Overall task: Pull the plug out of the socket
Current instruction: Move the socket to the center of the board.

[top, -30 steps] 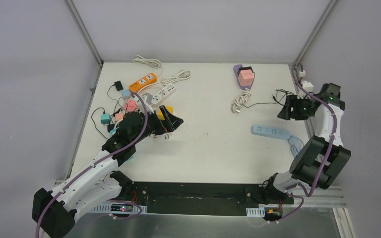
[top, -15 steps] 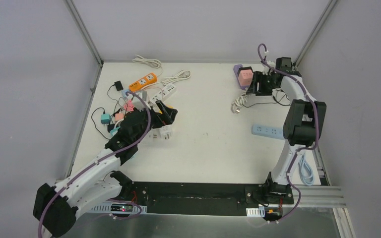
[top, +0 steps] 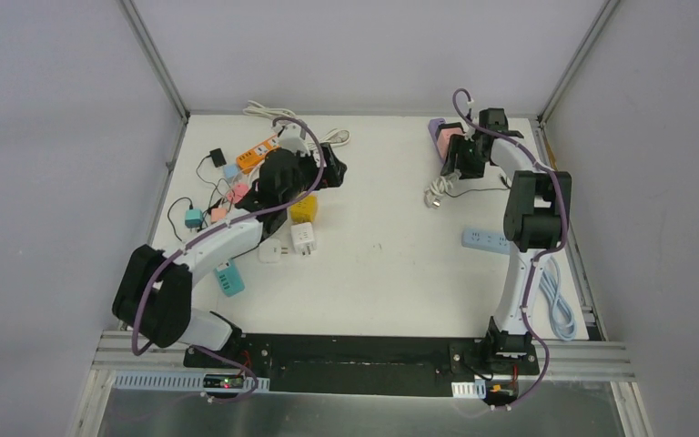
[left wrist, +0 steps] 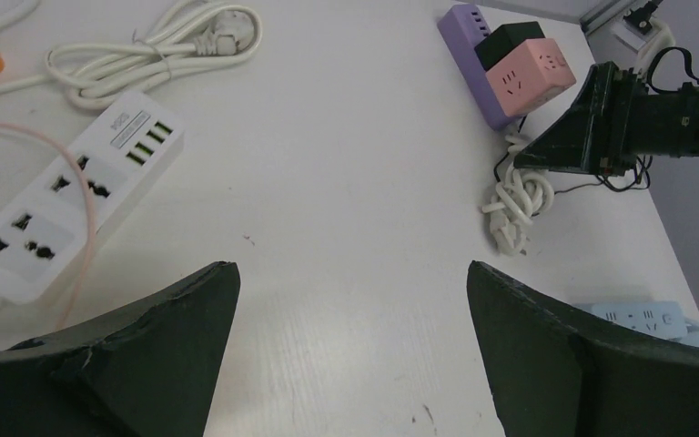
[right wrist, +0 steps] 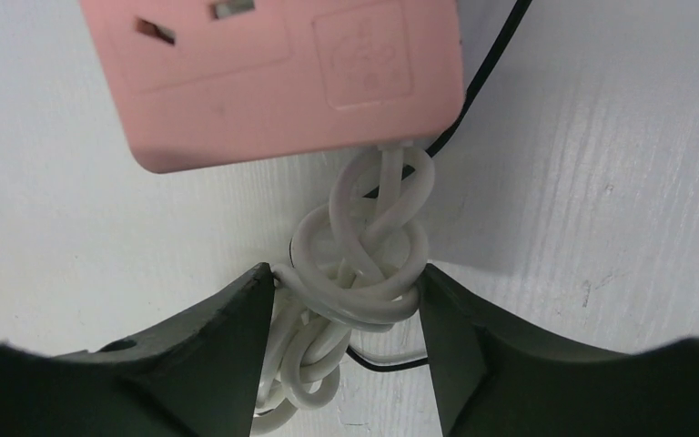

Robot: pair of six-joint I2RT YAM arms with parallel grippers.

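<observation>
A purple socket strip (top: 436,128) lies at the back right, carrying a black plug (top: 453,128) and a pink cube socket (top: 452,143). The left wrist view shows the same strip (left wrist: 467,35), plug (left wrist: 507,38) and cube (left wrist: 537,73). A knotted white cord bundle (right wrist: 364,264) trails from the purple strip. My right gripper (right wrist: 346,278) is open and straddles that bundle, with both fingers against its sides; from above it (top: 450,171) sits just in front of the cube. My left gripper (left wrist: 353,269) is wide open over bare table, at back centre (top: 332,164).
A white power strip (left wrist: 64,196) and a coiled white cable (left wrist: 155,45) lie left of my left gripper. An orange strip (top: 262,150), a yellow cube (top: 303,208), white adapters (top: 302,238) and small coloured plugs (top: 218,205) crowd the left. A blue strip (top: 496,240) lies right.
The right arm swung from the right edge to the purple strip and came down over the white cord bundle. The left arm reached from mid-left toward the back centre.
</observation>
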